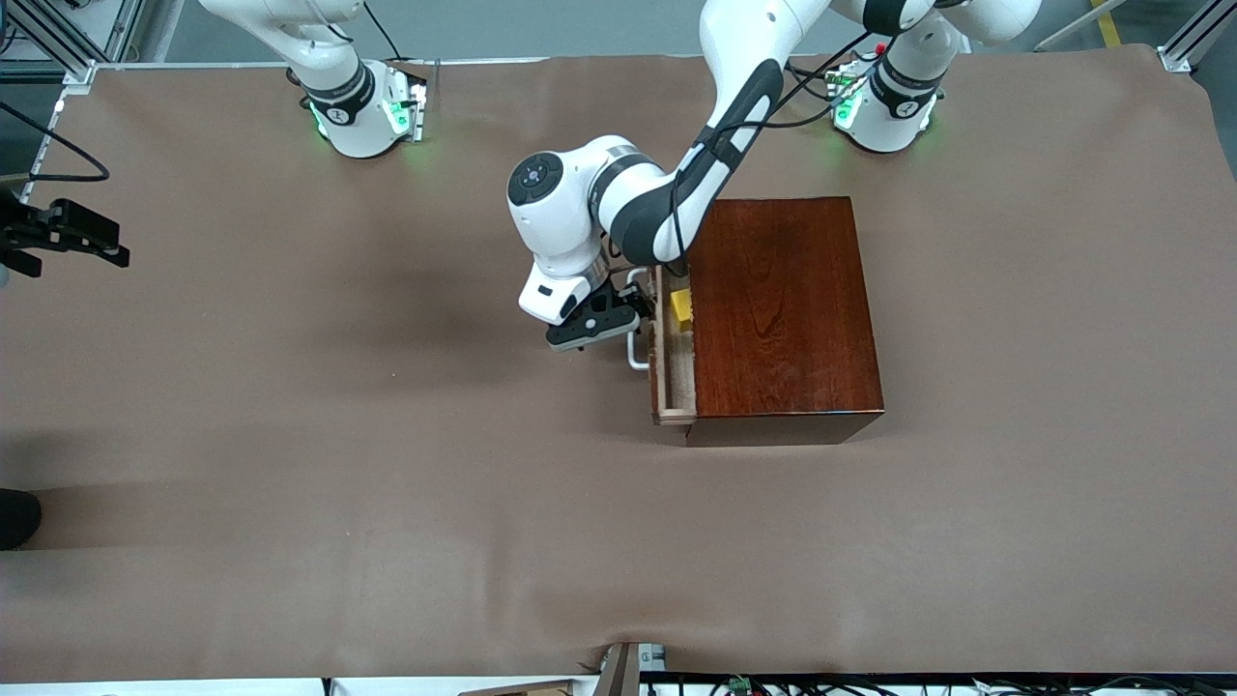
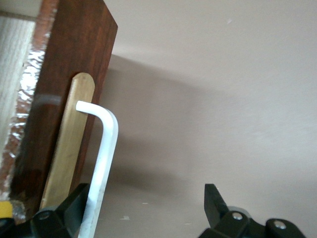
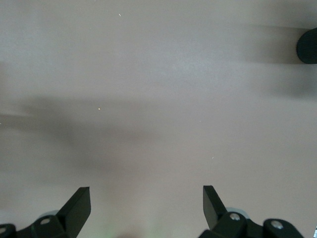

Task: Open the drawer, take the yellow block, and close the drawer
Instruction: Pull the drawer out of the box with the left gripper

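Observation:
The dark-red wooden box [image 1: 783, 309] stands mid-table. Its drawer [image 1: 674, 377] is pulled out a short way toward the right arm's end, so the pale tray shows. The yellow block [image 1: 682, 306] lies in the tray, and a corner of it shows in the left wrist view [image 2: 4, 210]. My left gripper [image 1: 630, 314] is open at the white bar handle [image 1: 635, 353]. In the left wrist view the handle [image 2: 104, 163] lies between the open fingers, close against one fingertip [image 2: 79, 196], beside the drawer front [image 2: 74, 74]. My right gripper [image 1: 92, 237] waits open and empty over the table at the right arm's end, also seen in its wrist view [image 3: 146, 193].
Brown cloth [image 1: 387, 464] covers the table. A dark rounded object [image 1: 14, 517] sits at the table edge at the right arm's end, nearer the front camera; it also shows in the right wrist view [image 3: 308, 45].

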